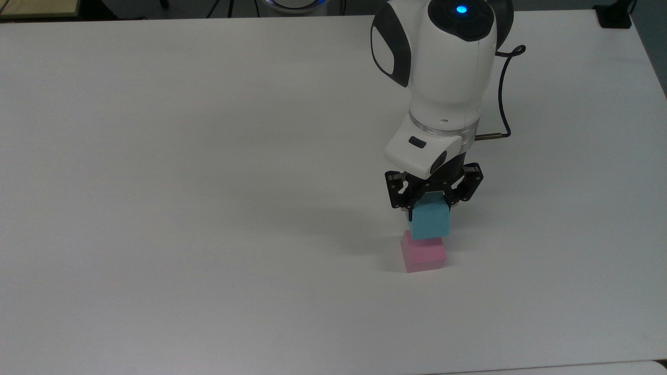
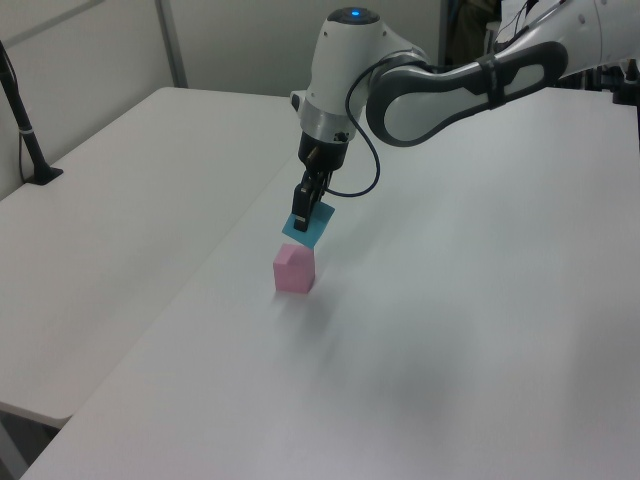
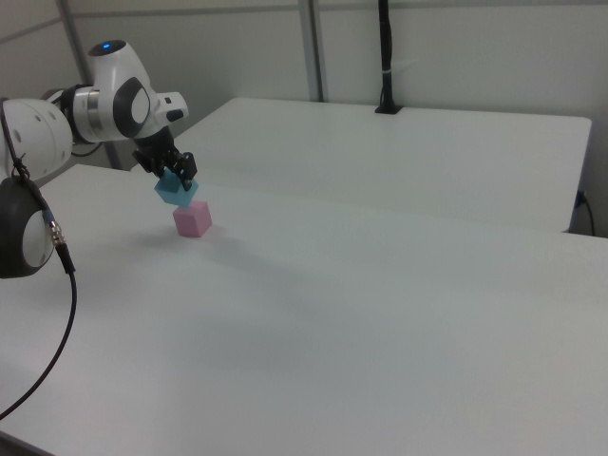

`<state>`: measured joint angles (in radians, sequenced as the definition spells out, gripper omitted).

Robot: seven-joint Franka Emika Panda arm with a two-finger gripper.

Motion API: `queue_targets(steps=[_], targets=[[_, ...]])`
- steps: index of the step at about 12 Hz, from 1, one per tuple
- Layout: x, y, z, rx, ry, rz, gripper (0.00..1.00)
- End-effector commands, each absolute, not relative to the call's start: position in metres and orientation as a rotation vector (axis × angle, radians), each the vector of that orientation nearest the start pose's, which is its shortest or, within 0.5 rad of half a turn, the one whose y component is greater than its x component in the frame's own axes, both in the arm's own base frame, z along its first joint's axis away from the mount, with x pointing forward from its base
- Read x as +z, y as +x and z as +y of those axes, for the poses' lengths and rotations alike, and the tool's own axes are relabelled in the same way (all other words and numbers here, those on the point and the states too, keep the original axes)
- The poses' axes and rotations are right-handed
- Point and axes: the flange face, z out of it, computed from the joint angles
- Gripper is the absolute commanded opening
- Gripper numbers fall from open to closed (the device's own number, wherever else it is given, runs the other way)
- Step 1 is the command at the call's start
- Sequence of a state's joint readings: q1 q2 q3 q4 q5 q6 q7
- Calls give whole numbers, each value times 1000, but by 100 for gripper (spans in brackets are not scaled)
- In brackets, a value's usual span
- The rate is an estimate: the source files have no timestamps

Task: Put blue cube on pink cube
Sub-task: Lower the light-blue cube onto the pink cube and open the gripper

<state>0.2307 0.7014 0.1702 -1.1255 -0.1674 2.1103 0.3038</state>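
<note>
Gripper: its 2 fingers are grasping the blue cube by its upper part.
Blue cube: hanging tilted in the air, just above the pink cube; contact cannot be told.
Pink cube: sitting alone on the white tabletop, at the top view's right of center.

you see the pink cube resting on the desk, toward the top view's right. the blue cube hangs tilted just above it, clamped between the fingers of the gripper, with the arm above. whether the cubes touch, you cannot tell.
</note>
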Motion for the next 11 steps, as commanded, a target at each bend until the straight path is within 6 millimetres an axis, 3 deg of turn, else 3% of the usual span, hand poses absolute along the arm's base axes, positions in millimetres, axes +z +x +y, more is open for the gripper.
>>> queue_targets(steps=[1, 11], targets=[[419, 739, 266, -568, -3069, -143, 43], [397, 737, 278, -538, -3078, -108, 58]])
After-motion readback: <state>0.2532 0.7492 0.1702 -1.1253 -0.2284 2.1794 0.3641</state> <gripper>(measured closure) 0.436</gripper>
